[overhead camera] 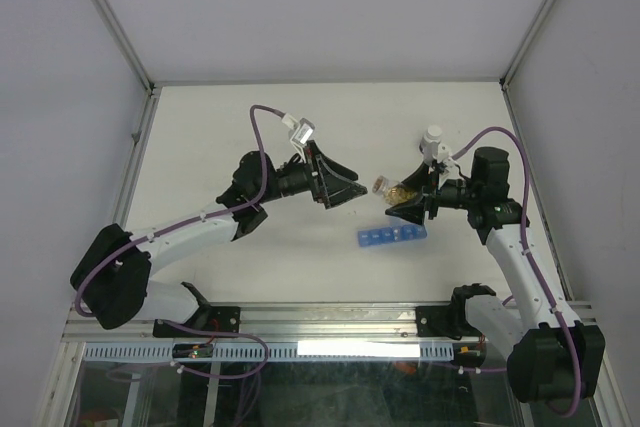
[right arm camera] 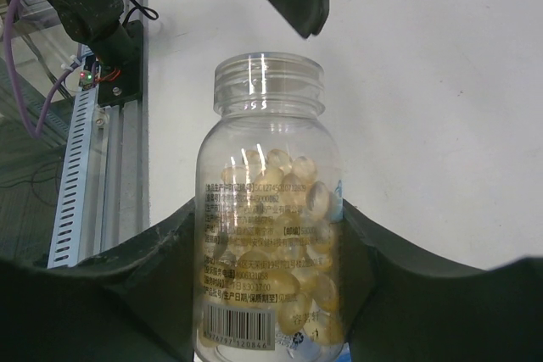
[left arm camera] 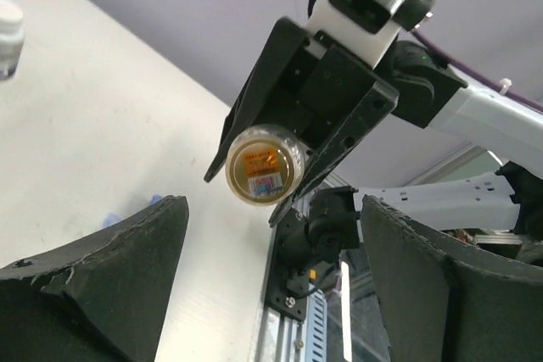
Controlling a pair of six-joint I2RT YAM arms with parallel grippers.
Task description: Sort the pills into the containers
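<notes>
Jaws of the right arm (overhead camera: 520, 247) are pinching an uncapped clear bottle (right arm camera: 267, 209) around its body, with amber pills (right arm camera: 288, 286) filling its lower half. Jaws of the left arm (overhead camera: 190, 232) are standing spread and empty, facing the bottle's mouth from nearby. The blue pill organizer (overhead camera: 392, 237) is lying on the white surface (overhead camera: 220, 137) near the held bottle, and a white-capped bottle (overhead camera: 432, 139) is standing farther back.

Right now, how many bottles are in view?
2. A clear open bottle of pills is held by the right gripper; a small white-capped bottle stands on the table beyond it. Others may be hidden.
</notes>
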